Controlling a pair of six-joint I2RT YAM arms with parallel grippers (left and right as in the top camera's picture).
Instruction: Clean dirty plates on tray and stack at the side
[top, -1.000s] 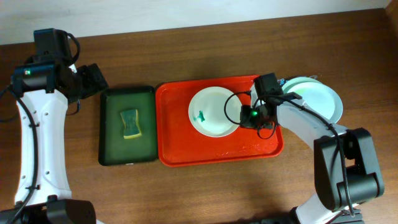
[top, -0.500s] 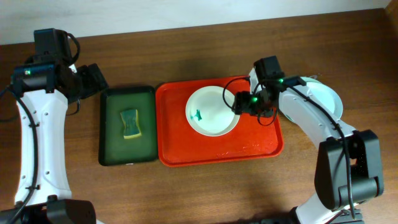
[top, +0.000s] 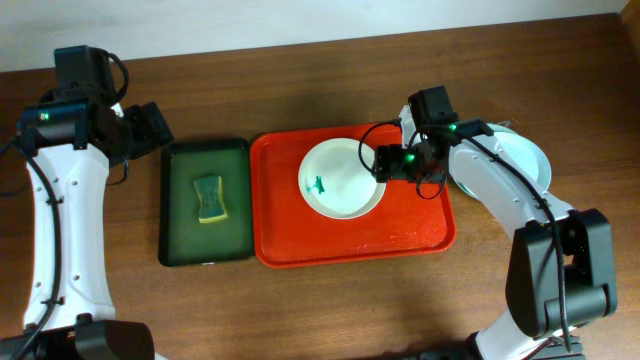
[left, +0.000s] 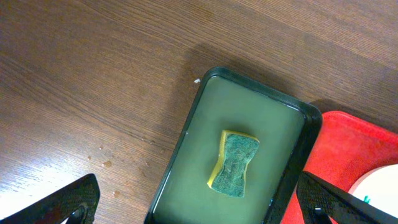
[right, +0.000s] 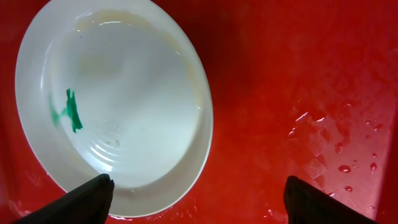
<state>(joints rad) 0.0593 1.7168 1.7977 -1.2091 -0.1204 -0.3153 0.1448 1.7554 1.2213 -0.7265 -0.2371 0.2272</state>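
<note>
Brown wooden table (top: 300, 80) runs under everything. My right arm (top: 490, 190) covers much of the white plates (top: 528, 160) just right of the red tray (top: 280, 205), so I cannot count them (the rims blur together). One plate (top: 335, 190) lies on the tray, one teal smear (right: 69, 111) inside. One sponge (left: 235, 163) sits in the one dark green tray (left: 189, 134). My right gripper (right: 199, 180) hangs spread wide at that plate's right rim, gripping nothing; my left gripper (left: 198, 178) is spread wide and empty too, only its fingertips in frame.

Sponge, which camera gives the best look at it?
The left wrist view. The sponge lies near mid-frame and large, green scrub face up with a yellow edge, inside the dark green tray. The overhead view shows it whole but small. The right wrist view does not show it.
</note>
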